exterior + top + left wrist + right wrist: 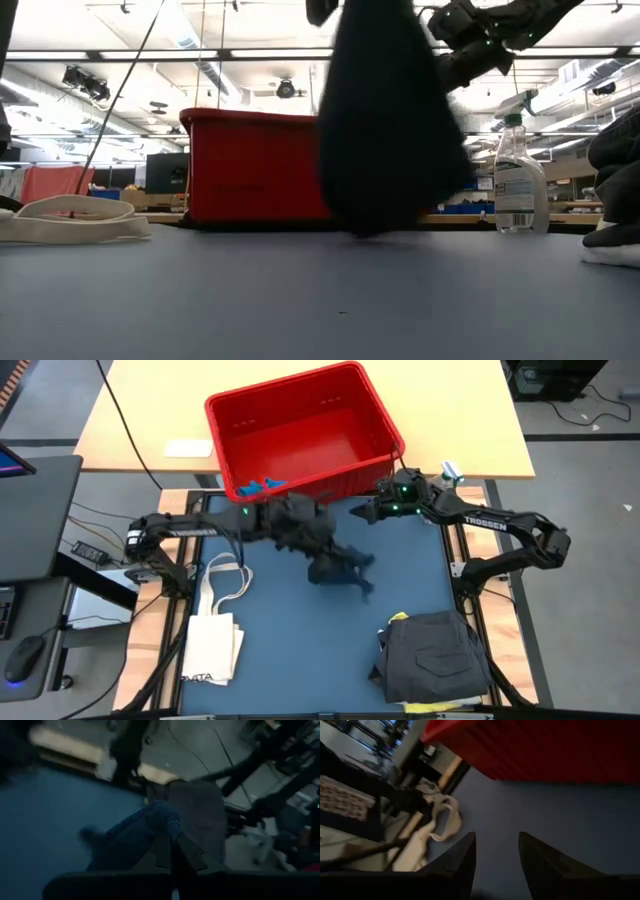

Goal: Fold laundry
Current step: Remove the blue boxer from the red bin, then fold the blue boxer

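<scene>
A dark navy garment (335,560) hangs bunched over the middle of the blue table (280,650), just in front of the red bin, with my left gripper (172,852) shut on it. In the low view the garment (385,130) is a blurred dark mass, and I cannot tell whether its lower end touches the table. My right gripper (360,512) stands open to the garment's far right, close to the bin, with nothing between its fingers (462,857). A folded dark grey garment (435,650) lies at the near right, on top of a yellow piece (400,618). My left gripper pinches a bunched fold of the navy garment (165,822) between its two shut fingers. They reach in from the table's left, slanting a little downward. The rest of the cloth hangs slack below and beyond the fingers.
The red bin (300,430) stands at the table's far edge with small blue items (262,487) at its near wall. A cream tote bag (215,630) lies at the near left. A spray bottle (520,180) stands at the far right.
</scene>
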